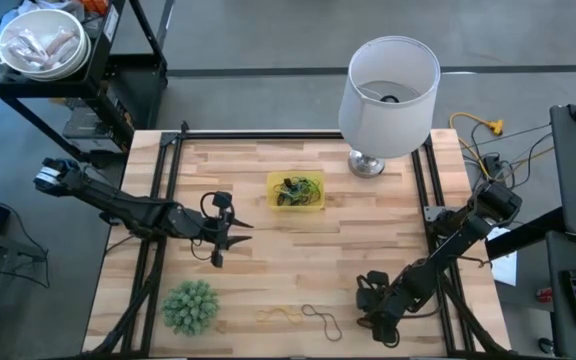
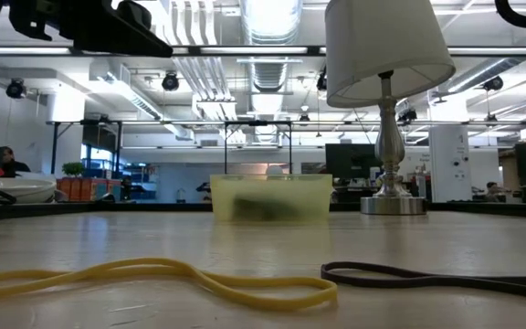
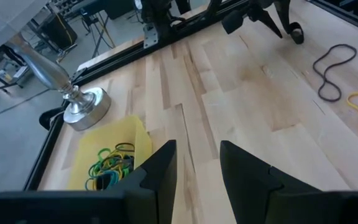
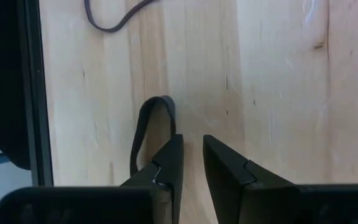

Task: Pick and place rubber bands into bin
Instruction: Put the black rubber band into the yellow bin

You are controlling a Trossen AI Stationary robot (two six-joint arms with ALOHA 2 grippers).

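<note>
The right gripper (image 1: pixel 376 312) sat low near the front right corner of the light wooden table (image 1: pixel 368 240), its jaws a narrow gap apart with nothing between them. A thin dark rubber band (image 4: pixel 143 134) curled right alongside one of its fingers, though whether it was actually hooked was hard to tell. The left gripper (image 1: pixel 230 238) hovered over the left middle of the table, jaws spread and empty.

The small square yellow plastic bin (image 1: pixel 296 192) stood toward the back middle, already holding a tangle of green, yellow and dark bands. Two loops lay loose along the front edge: a yellow rubber band (image 1: pixel 281 317) and a dark brown rubber band (image 1: pixel 322 318) just beside it.

Probably the trick here was to press the jaws down flat onto the wood so one strand ended up between them before closing, since bands that thin and floppy slip out easily.

A white fabric-shaded lamp on a shiny metal base (image 1: pixel 389 95) stood at the back right, and a spiky green ball-shaped plant (image 1: pixel 190 305) at the front left.
</note>
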